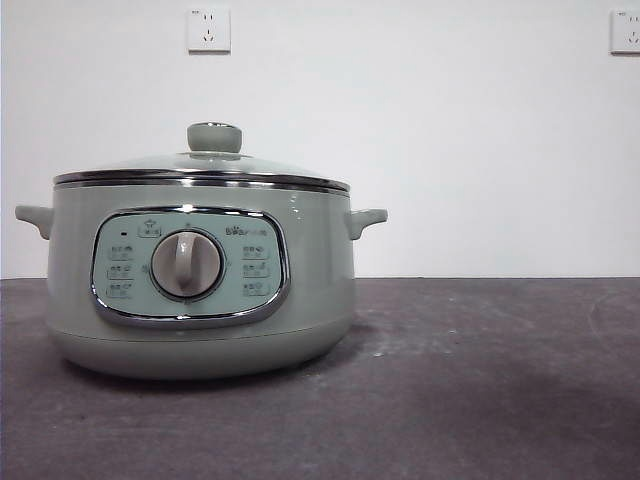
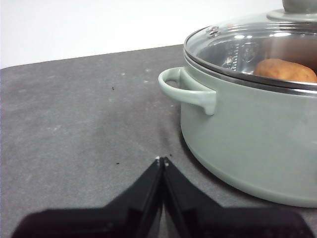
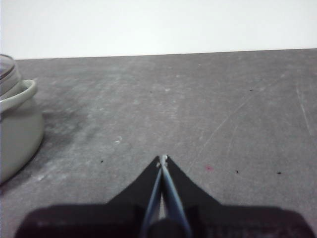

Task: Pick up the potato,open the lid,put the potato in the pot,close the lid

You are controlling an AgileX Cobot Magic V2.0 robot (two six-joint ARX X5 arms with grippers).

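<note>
The pale sage-green pot (image 1: 200,290) stands on the dark table at the left of the front view, dial facing the camera. The glass lid (image 1: 200,168) with its green knob sits closed on the pot. The orange-brown potato (image 2: 285,71) lies inside the pot, seen through the glass lid (image 2: 247,44) in the left wrist view. My left gripper (image 2: 162,159) is shut and empty, low over the table beside the pot's side handle (image 2: 185,89). My right gripper (image 3: 162,158) is shut and empty, off to the pot's (image 3: 15,134) other side. Neither arm shows in the front view.
The dark grey table (image 1: 480,380) stretches to the right of the pot. A white wall with two power sockets (image 1: 208,30) stands behind.
</note>
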